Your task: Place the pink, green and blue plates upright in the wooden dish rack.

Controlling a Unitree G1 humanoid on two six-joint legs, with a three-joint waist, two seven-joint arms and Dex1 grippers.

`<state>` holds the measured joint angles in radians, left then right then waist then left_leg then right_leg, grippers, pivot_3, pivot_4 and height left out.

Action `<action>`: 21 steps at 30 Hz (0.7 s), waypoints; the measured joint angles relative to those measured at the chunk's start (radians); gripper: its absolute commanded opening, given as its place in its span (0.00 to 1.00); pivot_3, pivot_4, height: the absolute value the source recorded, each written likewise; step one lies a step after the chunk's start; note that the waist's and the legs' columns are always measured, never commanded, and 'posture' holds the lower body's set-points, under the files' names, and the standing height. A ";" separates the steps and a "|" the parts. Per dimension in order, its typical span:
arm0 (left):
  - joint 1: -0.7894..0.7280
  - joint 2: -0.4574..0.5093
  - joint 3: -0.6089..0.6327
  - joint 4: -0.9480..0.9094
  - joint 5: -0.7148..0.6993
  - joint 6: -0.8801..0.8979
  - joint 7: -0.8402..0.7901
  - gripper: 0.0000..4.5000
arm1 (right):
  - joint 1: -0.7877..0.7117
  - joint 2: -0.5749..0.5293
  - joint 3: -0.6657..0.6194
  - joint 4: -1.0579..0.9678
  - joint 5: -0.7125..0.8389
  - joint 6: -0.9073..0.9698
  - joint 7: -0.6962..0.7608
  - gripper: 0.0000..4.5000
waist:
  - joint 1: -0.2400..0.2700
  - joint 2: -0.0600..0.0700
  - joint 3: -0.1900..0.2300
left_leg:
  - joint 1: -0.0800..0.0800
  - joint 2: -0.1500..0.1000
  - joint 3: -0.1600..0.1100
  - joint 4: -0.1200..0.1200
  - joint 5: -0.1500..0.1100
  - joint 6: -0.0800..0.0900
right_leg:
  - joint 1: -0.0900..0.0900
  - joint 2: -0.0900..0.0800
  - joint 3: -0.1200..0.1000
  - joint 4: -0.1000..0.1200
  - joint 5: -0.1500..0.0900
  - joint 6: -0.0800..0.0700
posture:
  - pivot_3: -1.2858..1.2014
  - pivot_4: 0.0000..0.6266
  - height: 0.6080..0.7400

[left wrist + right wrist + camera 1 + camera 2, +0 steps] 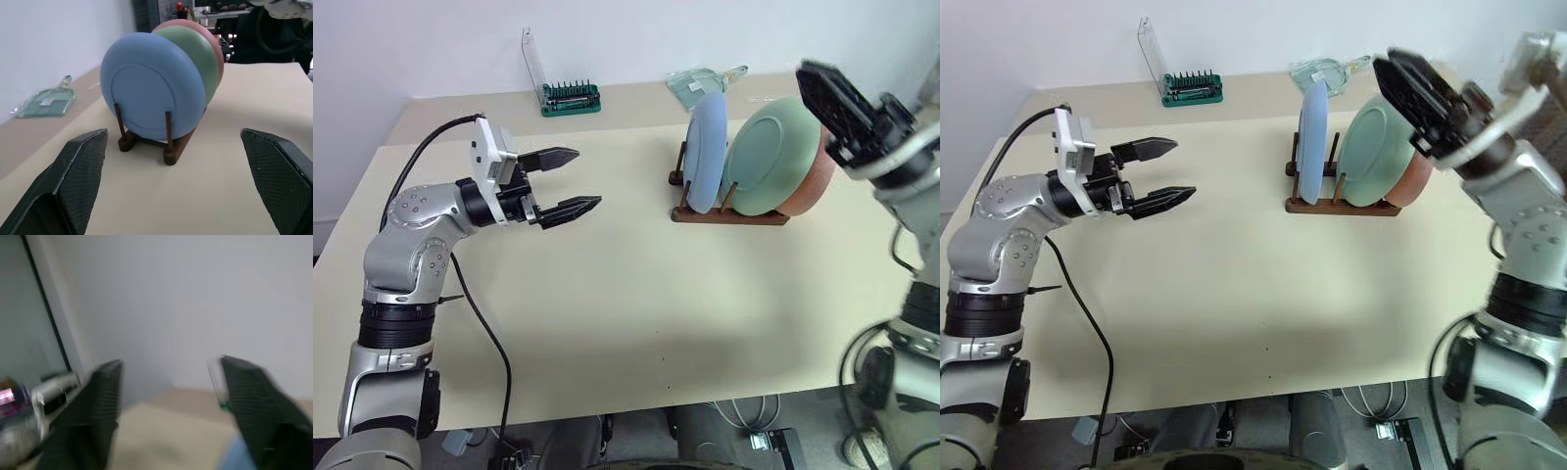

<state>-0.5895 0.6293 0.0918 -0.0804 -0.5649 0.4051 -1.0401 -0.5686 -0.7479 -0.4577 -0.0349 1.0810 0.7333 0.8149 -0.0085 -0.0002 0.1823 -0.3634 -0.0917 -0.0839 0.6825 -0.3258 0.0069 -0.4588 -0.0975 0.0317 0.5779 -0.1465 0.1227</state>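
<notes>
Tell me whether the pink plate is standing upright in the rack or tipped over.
Upright. The pink plate stands on edge in the wooden rack, leaning against the green plate.

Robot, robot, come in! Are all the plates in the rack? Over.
Left gripper open, empty. Right gripper open, empty. Blue plate, green plate, pink plate upright in wooden dish rack. Nothing blocking.

Bare table (636, 294) fills the frame's centre and bottom; the loaded wooden dish rack (729, 215) blocks the upper right.
</notes>
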 measured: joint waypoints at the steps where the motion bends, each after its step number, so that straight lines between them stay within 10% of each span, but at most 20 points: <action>1: 0.001 -0.003 0.001 0.001 -0.001 0.000 0.001 1.00 | 0.058 -0.047 -0.008 -0.001 -0.008 0.013 0.036 0.23 | 0.000 0.000 0.000 | 0.000 0.000 0.000 0.000 0.000 0.000 | 0.000 0.000 0.000 0.000 0.000 0.000 | 0.52 0.24 1.00; 3: 0.003 -0.011 0.001 0.006 -0.001 0.000 0.004 1.00 | 0.134 -0.107 -0.026 -0.004 -0.028 0.023 0.096 0.01 | -0.003 0.000 0.000 | 0.000 0.000 0.001 0.000 0.000 0.000 | 0.000 0.000 0.000 0.000 0.000 0.000 | 0.52 0.24 1.00; 21: -0.064 -0.045 -0.038 0.050 0.022 -0.017 -0.008 1.00 | 0.304 -0.139 0.217 0.171 -0.690 -0.565 0.178 0.01 | -0.003 -0.001 0.000 | 0.008 0.000 0.001 0.001 0.001 -0.001 | 0.008 0.000 0.000 -0.001 0.000 0.000 | 0.52 0.24 1.00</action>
<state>-0.6531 0.5845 0.0541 -0.0307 -0.5430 0.3879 -1.0478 -0.2646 -0.8873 -0.2410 0.1362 0.3915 0.1679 0.9925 -0.0120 -0.0010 0.1824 -0.3553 -0.0914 -0.0831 0.6833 -0.3251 0.0056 -0.4508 -0.0974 0.0317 0.5769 -0.1468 0.1230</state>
